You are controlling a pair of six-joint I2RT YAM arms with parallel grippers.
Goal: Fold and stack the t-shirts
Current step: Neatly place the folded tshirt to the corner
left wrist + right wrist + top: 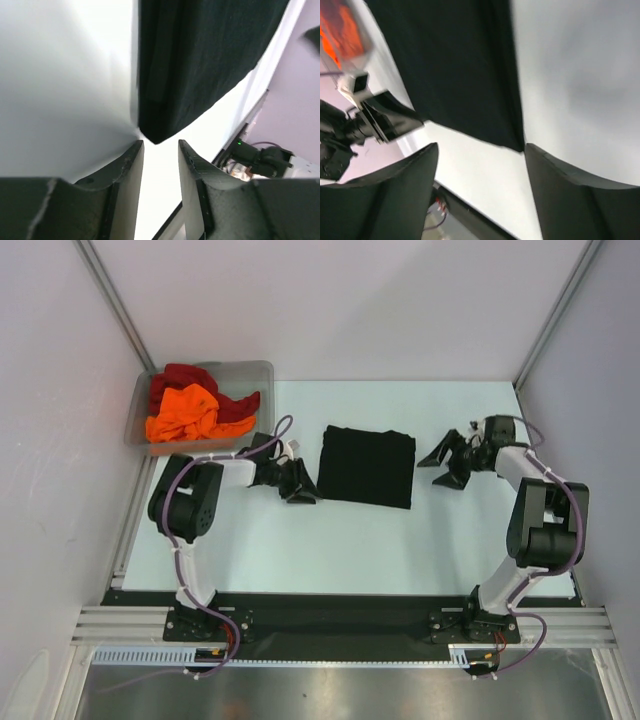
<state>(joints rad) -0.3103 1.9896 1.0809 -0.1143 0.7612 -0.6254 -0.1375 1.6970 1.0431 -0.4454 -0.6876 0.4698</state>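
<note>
left pincer (302, 488), right pincer (440, 471), flanking black t-shirt (366, 466)

Right gripper (481, 150): jaws spread wide with nothing between them; two dark fingers (395, 195) rise from 7 and 5 o'clock.
Black t-shirt (455, 65): lies flat, filling the frame from 11 o'clock through 12 down to the centre. One straight edge drops from 12 o'clock to a corner just beside the tip of the 5 o'clock finger. There is no contact there.
Table (580, 75): pale and bare from 1 to 4 o'clock, with a strip running between the fingers toward 6 o'clock.
Orange t-shirt (340, 35): a blurred, bunched patch at 10 o'clock, beyond the black t-shirt.
Left arm (375, 122): black and white parts at 9 o'clock, close to the black t-shirt's far edge.
</note>
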